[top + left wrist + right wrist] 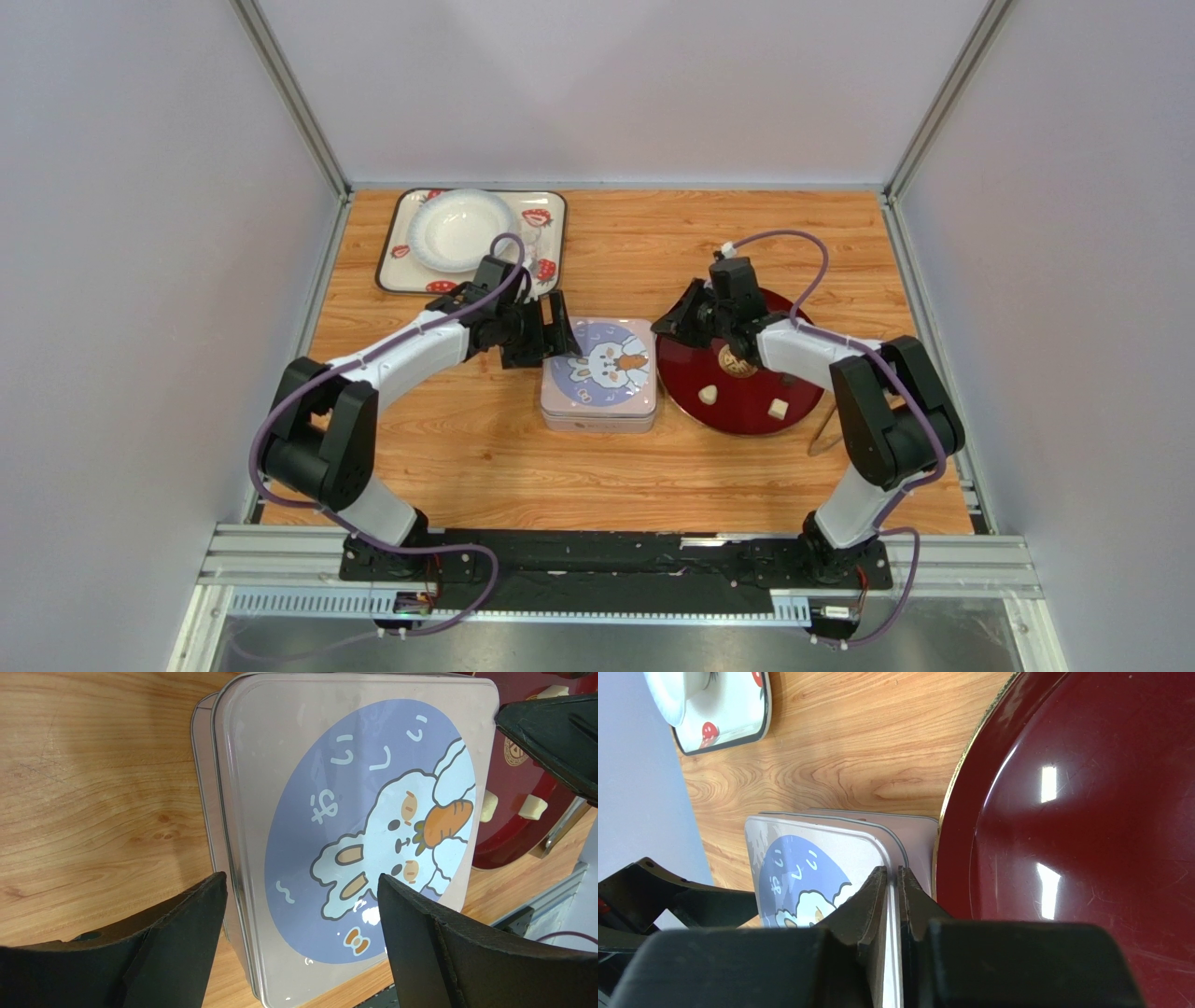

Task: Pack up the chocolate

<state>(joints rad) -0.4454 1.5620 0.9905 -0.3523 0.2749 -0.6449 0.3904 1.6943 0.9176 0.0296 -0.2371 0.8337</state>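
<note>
Noting chocolate: small cream pieces loose on the red plate, just right of the tin. I judge them light, rigid, easily marred; grip opposite sides gently. Left gripper spread above the lid; right gripper pinches the lid's edge.

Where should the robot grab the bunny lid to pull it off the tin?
By its thin right edge, coming from the red plate side. The bunny lid is flat and wide, so probably only its rim fits between jaws. The right gripper is pinched on that edge.
</note>
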